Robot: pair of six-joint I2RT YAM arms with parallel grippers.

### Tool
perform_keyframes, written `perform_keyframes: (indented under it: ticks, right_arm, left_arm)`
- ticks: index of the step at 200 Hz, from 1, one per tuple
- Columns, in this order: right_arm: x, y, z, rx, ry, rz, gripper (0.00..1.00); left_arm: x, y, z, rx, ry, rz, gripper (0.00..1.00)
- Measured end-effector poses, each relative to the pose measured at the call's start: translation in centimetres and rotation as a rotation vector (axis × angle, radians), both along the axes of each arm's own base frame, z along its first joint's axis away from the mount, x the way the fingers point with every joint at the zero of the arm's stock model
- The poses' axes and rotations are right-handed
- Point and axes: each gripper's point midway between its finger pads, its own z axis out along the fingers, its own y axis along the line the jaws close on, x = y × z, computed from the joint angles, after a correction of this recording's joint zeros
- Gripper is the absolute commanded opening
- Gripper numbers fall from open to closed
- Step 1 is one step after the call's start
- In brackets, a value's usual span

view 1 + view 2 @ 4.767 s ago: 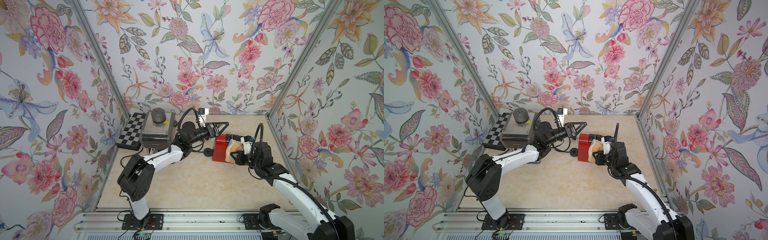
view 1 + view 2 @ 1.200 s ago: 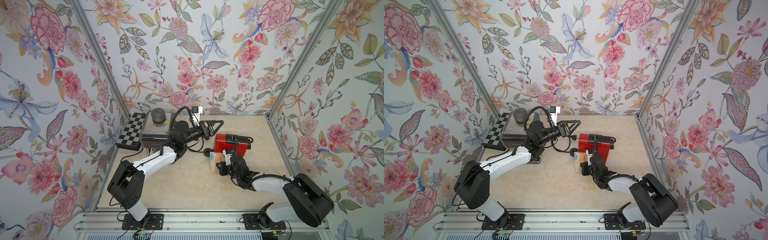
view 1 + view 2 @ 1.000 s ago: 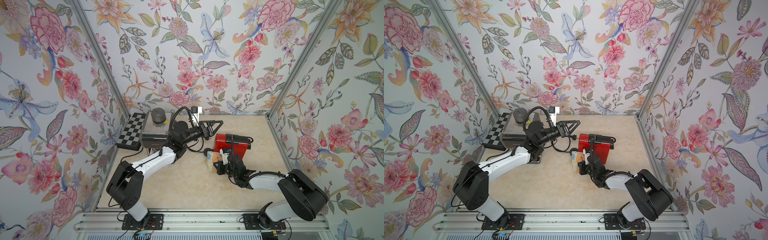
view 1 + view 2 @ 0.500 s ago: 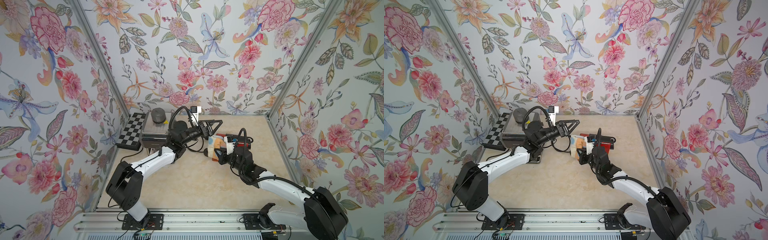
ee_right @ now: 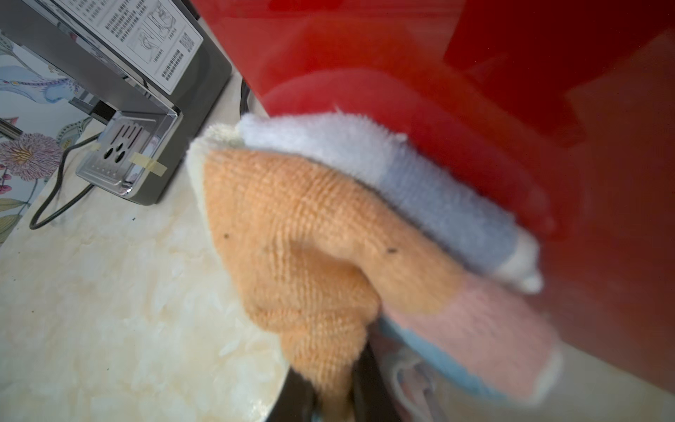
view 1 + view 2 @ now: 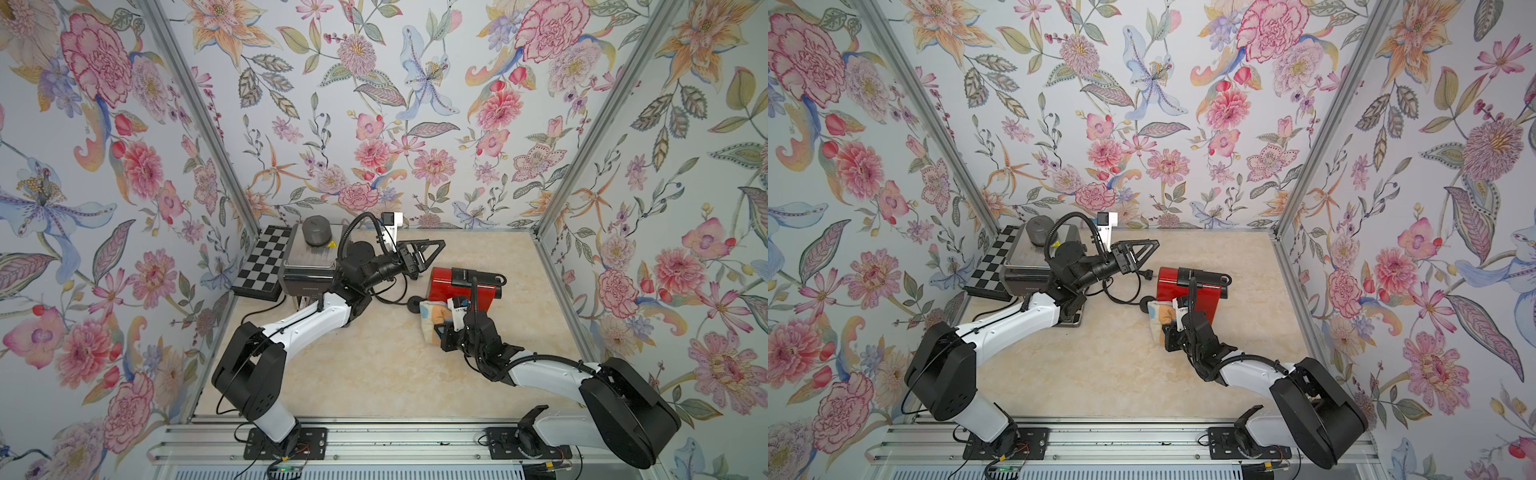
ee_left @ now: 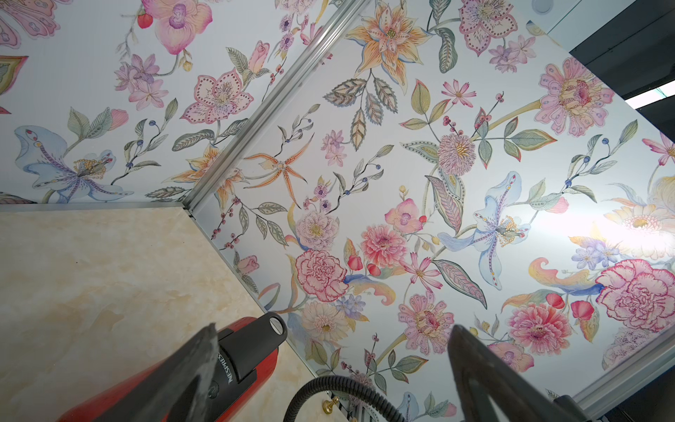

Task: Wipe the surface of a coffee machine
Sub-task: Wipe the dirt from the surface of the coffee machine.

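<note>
Presses a cloth (image 6: 432,318) against the side of the red coffee machine (image 6: 444,282) with the right gripper (image 6: 440,332) — clamped on it; holds the left gripper (image 6: 430,253) wide open — near the machine.

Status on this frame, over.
Left gripper open, empty. Right gripper shut on cloth, cloth against red coffee machine. Black cord lies alongside.

Red coffee machine (image 7: 244,353): white "NESPRES…" on its black top, rest hidden. Grey machine (image 5: 204,69): white label (image 5: 146,40) with QR codes, print too small. Yellow warning triangle (image 6: 332,244) on its top.
</note>
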Motion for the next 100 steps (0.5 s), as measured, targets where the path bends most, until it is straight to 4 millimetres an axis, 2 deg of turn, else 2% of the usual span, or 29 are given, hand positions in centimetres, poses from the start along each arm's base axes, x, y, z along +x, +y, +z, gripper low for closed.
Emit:
perform_keyframes:
  ticks: [23,52,74,100]
  right_arm:
    - [-0.4,-0.6,-0.4,-0.006,0.009,-0.019,0.0]
    - [0.1,-1.7,2.3,0.027,-0.046,-0.063,0.0]
    - [0.8,-4.0,4.2,0.043,-0.082,-0.134,0.0]
    - [0.9,-7.0,5.1,0.036,-0.082,-0.218,0.0]
  left_arm:
    - [0.4,-0.3,-0.1,0.001,0.0,-0.002,0.99]
    - [1.3,-1.1,-0.7,0.009,0.011,-0.004,0.99]
    - [2.5,-2.2,-1.8,0.02,0.024,-0.011,0.99]
    - [3.9,-4.0,-3.5,0.032,0.051,-0.033,0.99]
